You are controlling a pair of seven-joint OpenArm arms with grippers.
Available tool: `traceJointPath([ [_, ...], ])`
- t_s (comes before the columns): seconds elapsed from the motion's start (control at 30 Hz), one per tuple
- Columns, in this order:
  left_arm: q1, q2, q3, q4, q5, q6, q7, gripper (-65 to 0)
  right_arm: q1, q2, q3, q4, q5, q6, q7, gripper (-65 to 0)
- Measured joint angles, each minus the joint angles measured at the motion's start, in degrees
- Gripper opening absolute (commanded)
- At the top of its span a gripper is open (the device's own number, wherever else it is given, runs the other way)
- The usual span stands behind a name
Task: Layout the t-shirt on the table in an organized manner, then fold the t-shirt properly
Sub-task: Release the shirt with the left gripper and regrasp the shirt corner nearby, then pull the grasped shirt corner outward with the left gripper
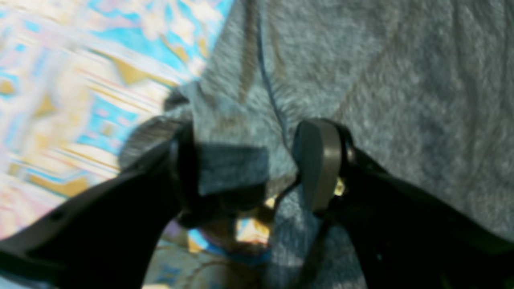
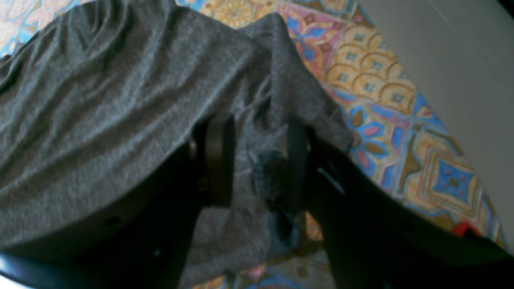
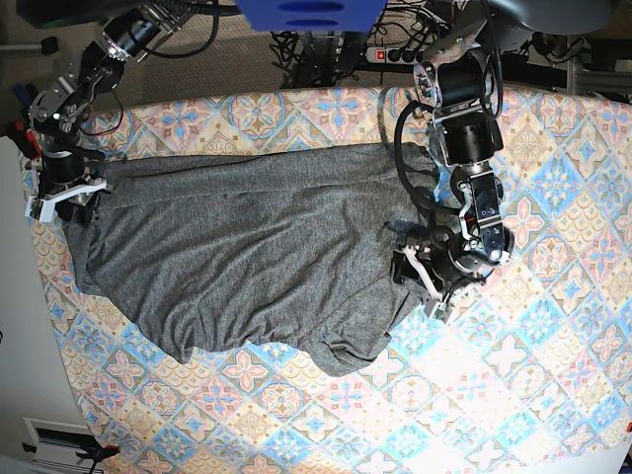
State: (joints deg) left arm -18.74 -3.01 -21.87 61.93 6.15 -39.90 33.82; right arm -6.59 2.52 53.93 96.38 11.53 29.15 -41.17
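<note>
Two grippers are positioned at opposite sides of the t-shirt (image 3: 267, 237). The left gripper (image 1: 251, 172) is open; a raised fold of grey fabric lies between its fingers. The right gripper (image 2: 259, 160) is also open, with its fingers apart and a creased part of the t-shirt visible between them.

In the base view, the left arm (image 3: 464, 128) extends from the top, right of center, down toward the lower part of that view. Its end is angled down at the fabric edge. The right arm (image 3: 123, 69) enters from the top left and slopes down and outward, toward the left edge of the view. Its fingers point down at the opposite fabric edge.

Between the grippers, the main panel of the t-shirt is spread over the table (image 3: 553, 395), with long shallow creases. Just beside the left gripper, the fabric is bunched; a rumpled flap extends from there toward the bottom of the base view. Near the right gripper, the fabric edge is folded and uneven. Farther out, patterned tablecloth surrounds the t-shirt. Beyond the table edge, outward from the right gripper, is a plain grey surface (image 2: 445, 60). Between the arms, at the top of the base view, is a blue object (image 3: 314, 15).
</note>
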Motion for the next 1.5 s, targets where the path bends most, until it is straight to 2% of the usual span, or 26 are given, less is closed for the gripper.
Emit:
traceJointPath([
  [0.07, -0.3, -0.5, 0.0, -1.3, -1.3, 0.0, -1.0, -30.8, -0.4, 0.0, 0.0, 0.0, 0.0, 0.0, -0.1, -44.0],
  [0.13, -1.4, -0.7, -0.1, -2.4, -0.7, -0.3, -0.2, -36.8, -0.4, 0.0, 0.0, 0.0, 0.0, 0.0, -0.1, -44.0],
  [0.27, -1.4, -0.9, -0.2, -2.7, -0.6, 0.0, -0.4, -62.0, -0.3, 0.0, 0.0, 0.0, 0.0, 0.0, -0.1, -44.0],
  [0.3, -1.3, -1.5, -0.2, -2.8, -1.0, -0.1, -0.4, -65.0, -0.4, 0.0, 0.0, 0.0, 0.0, 0.0, -0.1, -44.0],
  [0.5, -1.1, -2.7, -0.3, -2.8, -1.2, -0.4, -0.4, -65.0, -0.4, 0.0, 0.0, 0.0, 0.0, 0.0, -0.1, -44.0],
  [0.63, 0.2, -2.9, -5.6, -2.8, -2.2, -0.6, -1.5, -65.0, -0.3, 0.0, 0.0, -0.2, 0.0, 0.0, -0.1, -44.0],
  [0.73, 0.3, -3.0, -6.9, -2.8, -2.0, -0.7, -1.5, -55.0, -0.2, 0.0, 0.0, -0.3, 0.0, 0.0, -0.1, -43.9],
  [0.83, 0.5, -3.0, -6.9, -2.6, -1.8, -0.7, -1.6, -40.3, -0.1, 0.0, 0.0, -0.3, 0.0, 0.0, -0.1, -43.9],
  [0.9, 1.3, -3.1, -6.9, -2.5, -2.7, -0.9, -2.8, -33.4, -0.1, 0.0, 0.0, -0.3, 0.0, 0.0, -0.1, -43.9],
  [0.93, 1.4, -3.2, -6.9, -2.5, -3.0, -1.1, -2.8, -30.7, -0.1, 0.0, 0.0, -0.3, 0.0, 0.0, -0.1, -43.8],
  [1.0, 1.4, -3.2, -6.8, -2.5, -2.9, -1.3, -2.8, -29.4, -0.1, 0.0, 0.0, -0.3, 0.0, 0.0, -0.1, -43.8],
  [1.07, 1.3, -3.2, -6.8, -2.5, -2.9, -1.3, -2.8, -29.4, -0.1, 0.0, -0.5, -0.3, 0.0, -0.1, -0.1, -43.8],
  [1.17, 1.2, -3.3, -6.8, -2.5, -2.5, -0.9, -2.8, -30.2, -0.6, 0.3, -4.6, -0.3, -0.2, -0.2, -0.1, -44.0],
  [1.2, 1.1, -3.3, -6.8, -2.5, -2.5, -0.9, -2.7, -32.6, -0.5, 0.2, -6.1, -0.2, -0.2, -0.2, -0.2, -44.0],
  [1.27, 1.1, -3.3, -6.8, -2.5, -2.1, -0.6, -2.8, -42.6, -0.3, -0.1, -7.7, -0.2, 0.1, 0.4, 0.0, -44.0],
  [1.37, 0.9, -3.6, -7.2, -2.5, -1.7, -0.4, -2.3, -65.0, -0.4, 0.0, -7.8, -0.2, 0.2, 0.0, 0.1, -44.0],
  [1.5, 0.7, -4.7, -7.1, -2.8, -1.9, -0.5, -1.9, -65.0, -0.2, 0.2, -7.6, -0.3, -0.2, 0.0, 0.0, -44.0],
])
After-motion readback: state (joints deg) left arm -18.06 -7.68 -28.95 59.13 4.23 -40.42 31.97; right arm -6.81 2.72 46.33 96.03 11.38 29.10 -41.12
